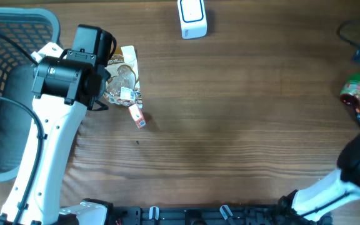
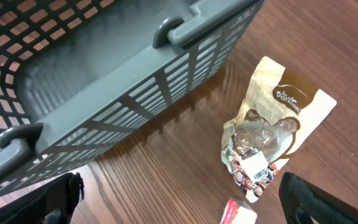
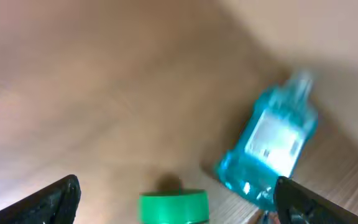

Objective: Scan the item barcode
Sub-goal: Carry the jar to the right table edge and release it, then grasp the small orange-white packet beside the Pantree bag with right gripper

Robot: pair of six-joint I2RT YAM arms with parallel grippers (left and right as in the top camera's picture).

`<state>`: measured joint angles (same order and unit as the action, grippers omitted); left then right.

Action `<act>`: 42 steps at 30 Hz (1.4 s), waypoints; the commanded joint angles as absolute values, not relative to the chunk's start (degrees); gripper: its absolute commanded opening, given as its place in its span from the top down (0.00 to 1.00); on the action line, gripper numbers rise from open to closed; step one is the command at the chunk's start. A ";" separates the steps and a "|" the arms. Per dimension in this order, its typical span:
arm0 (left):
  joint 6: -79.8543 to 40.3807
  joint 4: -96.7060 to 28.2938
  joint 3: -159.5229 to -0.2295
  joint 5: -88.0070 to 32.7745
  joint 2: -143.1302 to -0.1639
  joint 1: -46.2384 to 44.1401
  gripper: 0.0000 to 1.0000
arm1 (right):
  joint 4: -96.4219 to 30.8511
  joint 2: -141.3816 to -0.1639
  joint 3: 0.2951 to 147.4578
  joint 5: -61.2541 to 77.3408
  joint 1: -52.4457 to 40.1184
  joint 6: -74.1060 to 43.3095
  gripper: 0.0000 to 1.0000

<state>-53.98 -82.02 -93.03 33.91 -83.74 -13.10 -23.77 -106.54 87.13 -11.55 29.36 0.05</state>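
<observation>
Above the bench (image 1: 230,125), overhead view: we are seeing the left arm (image 1: 55,87) hanging over a crumpled snack bag (image 1: 122,78), just beside the grey basket (image 1: 45,17). White scanner (image 1: 192,19) is sitting at the far edge, well apart. We are judging the bag to be the item to scan.

Left wrist view: left claw (image 2: 179,208) is standing wide apart, holding nothing, the bag lying just ahead of it. A white barcode sticker (image 2: 257,165) is facing up near the bag's lower end. We are advising a pinch on an edge clear of that sticker, keeping the film flat so no crease is hiding the bars. Script on the bag is reading roughly "Parti"; the rest is too small.

Right wrist view, blurred: right claw (image 3: 179,202) is likewise spread and empty, over a green lid (image 3: 173,206) beside a blue bottle (image 3: 269,152); we are reading no label there.
</observation>
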 commanded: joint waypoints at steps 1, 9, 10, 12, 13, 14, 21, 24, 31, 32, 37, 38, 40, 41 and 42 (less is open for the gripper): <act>-54.89 -82.00 -92.84 33.85 -83.96 -12.84 0.00 | -27.64 -98.28 88.95 -1.63 21.76 1.67 0.00; -51.33 -81.76 -92.84 42.24 -83.94 -12.84 0.00 | -45.45 -98.13 88.90 8.36 -10.48 4.86 0.00; -50.33 -82.46 -92.84 44.64 -83.94 -12.84 0.00 | -47.27 -98.15 88.90 9.13 -13.63 6.39 0.00; -50.13 -83.11 -92.84 43.66 -83.96 -12.84 0.00 | -49.25 -98.13 88.90 9.15 -18.09 6.44 0.00; -50.13 -83.11 -92.84 43.00 -83.96 -12.84 0.00 | -50.30 -98.13 88.90 10.07 -20.67 6.50 0.00; -50.13 -83.11 -92.84 42.85 -83.96 -12.84 0.00 | -50.96 -98.15 88.86 10.74 -22.26 6.81 0.00; -49.71 -68.29 -93.82 35.81 -82.48 -12.29 0.00 | -51.55 -101.32 88.77 14.24 -29.47 8.84 0.00; -49.71 -68.66 -94.85 35.38 -76.82 -6.61 0.00 | -51.22 -103.48 88.77 14.35 -29.47 8.78 0.00; -37.41 -71.83 -94.85 28.36 -69.34 0.75 0.00 | -45.41 -106.06 88.77 17.10 -38.30 5.96 0.00; -37.23 -71.81 -94.85 28.53 -68.95 0.75 0.00 | -44.14 -106.78 88.77 17.08 -39.97 5.96 0.01; -37.23 -72.53 -94.85 28.56 -68.62 0.75 0.00 | -37.32 -114.06 88.77 13.43 -45.45 2.79 0.00; -36.58 -72.99 -94.85 28.53 -68.36 0.75 0.00 | -36.10 -115.61 88.79 13.43 -45.89 2.76 0.00; -36.21 -73.08 -94.85 28.53 -68.18 0.75 0.00 | -34.39 -116.95 88.79 13.43 -46.09 2.33 0.00; -36.18 -73.08 -94.85 28.58 -68.18 0.75 0.00 | -32.32 -117.40 88.79 13.43 -46.24 0.89 0.00; -36.21 -73.10 -94.85 28.56 -68.20 0.75 0.00 | -30.57 -117.45 88.79 13.39 -46.35 -0.08 0.00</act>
<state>-37.50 -73.10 -94.52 28.95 -69.19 0.47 -33.01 -116.81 89.08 14.04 -45.84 2.74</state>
